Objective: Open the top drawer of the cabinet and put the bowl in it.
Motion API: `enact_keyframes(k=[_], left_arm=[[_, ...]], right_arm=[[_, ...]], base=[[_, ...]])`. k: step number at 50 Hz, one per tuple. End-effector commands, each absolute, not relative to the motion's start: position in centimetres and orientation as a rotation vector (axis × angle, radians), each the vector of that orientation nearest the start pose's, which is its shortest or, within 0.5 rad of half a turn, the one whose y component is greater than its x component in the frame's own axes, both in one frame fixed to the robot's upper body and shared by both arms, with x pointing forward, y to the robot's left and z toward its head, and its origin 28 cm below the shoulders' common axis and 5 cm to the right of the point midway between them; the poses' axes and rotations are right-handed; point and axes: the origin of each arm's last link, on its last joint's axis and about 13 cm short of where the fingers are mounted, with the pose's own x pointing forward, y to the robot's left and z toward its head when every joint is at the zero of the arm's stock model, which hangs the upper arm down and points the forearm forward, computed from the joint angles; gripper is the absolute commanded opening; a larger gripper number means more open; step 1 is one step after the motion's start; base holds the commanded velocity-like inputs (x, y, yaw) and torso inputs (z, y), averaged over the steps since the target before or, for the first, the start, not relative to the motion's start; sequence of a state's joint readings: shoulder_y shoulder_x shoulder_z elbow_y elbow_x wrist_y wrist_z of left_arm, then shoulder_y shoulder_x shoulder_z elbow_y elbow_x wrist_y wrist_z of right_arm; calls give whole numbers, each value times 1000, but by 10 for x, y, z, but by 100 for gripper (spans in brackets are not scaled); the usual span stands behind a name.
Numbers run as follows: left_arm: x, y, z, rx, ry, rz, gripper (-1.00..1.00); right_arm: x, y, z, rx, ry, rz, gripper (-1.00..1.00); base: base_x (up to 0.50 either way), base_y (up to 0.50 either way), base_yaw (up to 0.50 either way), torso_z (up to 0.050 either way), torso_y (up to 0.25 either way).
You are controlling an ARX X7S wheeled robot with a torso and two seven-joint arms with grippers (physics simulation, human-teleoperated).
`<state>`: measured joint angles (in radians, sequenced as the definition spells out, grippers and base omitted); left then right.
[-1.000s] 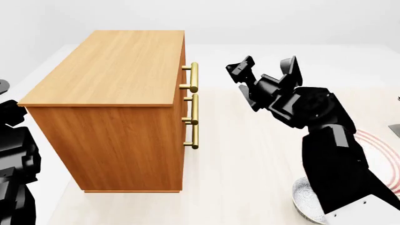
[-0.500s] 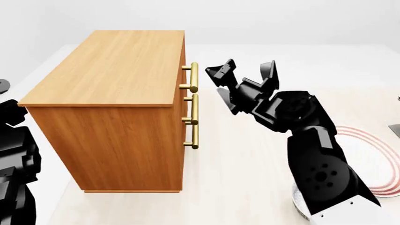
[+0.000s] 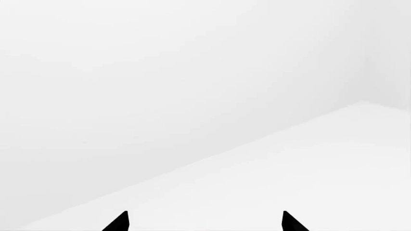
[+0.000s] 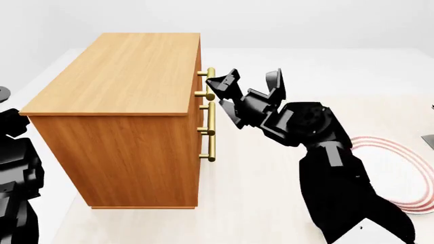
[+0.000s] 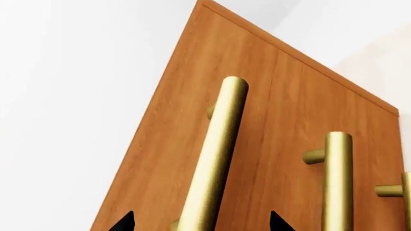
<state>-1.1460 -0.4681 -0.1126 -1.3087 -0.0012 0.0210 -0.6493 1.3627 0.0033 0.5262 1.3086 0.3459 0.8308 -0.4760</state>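
While the cabinet (image 4: pixel 129 122) stands on the pale floor with all three drawers closed, the right gripper (image 4: pixel 245 84) is held just in front of the top drawer (image 4: pixel 200 76), at the height of its brass handle (image 4: pixel 210 84). In the head view, one black finger (image 4: pixel 226 80) is seen right beside the handle bar, apparently overlapping it, and the other finger (image 4: pixel 274 84) is set farther out from the cabinet front; the two are spread well apart. Whether the near finger touches the bar cannot be told. In the right wrist view, the top handle (image 5: pixel 215 154) is shown close up, running between the two black fingertips (image 5: pixel 122 222) at the picture's edge, with the wood front (image 5: pixel 276 120) behind it and the handles of the lower drawers (image 5: pixel 335 180) beside it. Nothing is clamped by the right gripper.

The bowl is not seen in any of the present views; the place low at the right of the head view is covered by the black right arm (image 4: pixel 339 188). A white plate with red rings (image 4: pixel 407 173) is partly seen on the floor behind that arm.

The left arm (image 4: pixel 17 178) is held low beside the cabinet at the head view's left edge. In the left wrist view, only two black fingertips (image 3: pixel 119 222) are seen, set apart, before a blank white surface, with nothing between them.
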Motion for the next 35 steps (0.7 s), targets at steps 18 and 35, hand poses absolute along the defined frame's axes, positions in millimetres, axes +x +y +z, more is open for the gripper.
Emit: enact_keyframes(k=[18,35], left_arm=[[367,408,136,88,90,1123,100],[367,409,138,88,86,1125,100]], right_arm=[[401,-52,174,1012,520,708,100],[402,-52,171,984,499,709,-100]], base=[[0,0,0,0,0],[0,0,0,0,0]])
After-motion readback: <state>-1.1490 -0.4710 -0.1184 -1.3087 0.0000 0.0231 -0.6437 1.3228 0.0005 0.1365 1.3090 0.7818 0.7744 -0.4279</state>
